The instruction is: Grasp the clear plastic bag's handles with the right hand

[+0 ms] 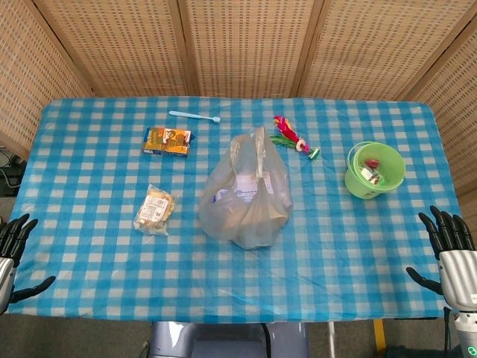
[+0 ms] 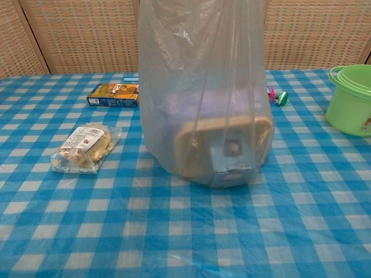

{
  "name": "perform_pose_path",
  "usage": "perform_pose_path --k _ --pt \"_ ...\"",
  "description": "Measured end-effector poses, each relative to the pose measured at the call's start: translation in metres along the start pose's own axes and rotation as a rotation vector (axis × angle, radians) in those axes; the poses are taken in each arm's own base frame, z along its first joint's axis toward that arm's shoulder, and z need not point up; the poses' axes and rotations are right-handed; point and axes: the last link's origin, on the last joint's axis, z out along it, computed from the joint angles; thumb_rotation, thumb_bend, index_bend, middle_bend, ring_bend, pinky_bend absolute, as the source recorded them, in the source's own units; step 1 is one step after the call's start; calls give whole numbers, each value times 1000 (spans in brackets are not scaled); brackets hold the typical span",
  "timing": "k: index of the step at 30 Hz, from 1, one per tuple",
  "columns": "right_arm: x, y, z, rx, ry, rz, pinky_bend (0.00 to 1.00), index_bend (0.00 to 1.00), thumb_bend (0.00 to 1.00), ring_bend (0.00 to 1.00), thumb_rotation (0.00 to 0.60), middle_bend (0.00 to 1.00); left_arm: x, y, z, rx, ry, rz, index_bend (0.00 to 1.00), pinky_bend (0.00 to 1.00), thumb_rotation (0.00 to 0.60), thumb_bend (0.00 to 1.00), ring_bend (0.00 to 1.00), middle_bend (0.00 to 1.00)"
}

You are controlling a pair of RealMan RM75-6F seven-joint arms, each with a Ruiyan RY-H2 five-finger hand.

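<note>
Clear plastic bag (image 1: pixel 246 198), mid-table, standing upright with boxed goods weighing its base; thin, soft, slippery film, so I judge the body useless to grip and would take the handles (image 1: pixel 258 145) gathered at its top. Around it: snack packet (image 1: pixel 155 210) toward the left edge, orange box (image 1: pixel 167 140) and toothbrush (image 1: pixel 195 116) toward the far edge, green bucket (image 1: pixel 373 170) toward the right edge. Right hand (image 1: pixel 452 250) off the near right corner, fingers apart, empty; left hand (image 1: pixel 13 253) likewise at the near left corner.
</note>
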Motion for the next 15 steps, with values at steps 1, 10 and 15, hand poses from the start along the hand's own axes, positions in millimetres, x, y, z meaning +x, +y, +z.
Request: perform_pose_path --k 1,10,15 --pt "0 0 0 0 -1 0 0 0 0 0 600 0 0 0 0 0 1 0 0 0 600 0 0 0" --pt "-5 0 3 0 -20 1 0 0 0 0 600 0 -2 1 1 -2 -8 7 0 0 600 0 0 0" --pt "-4 -4 9 14 -26 45 0 0 0 0 600 0 -3 0 4 10 -10 7 0 0 600 0 0 0"
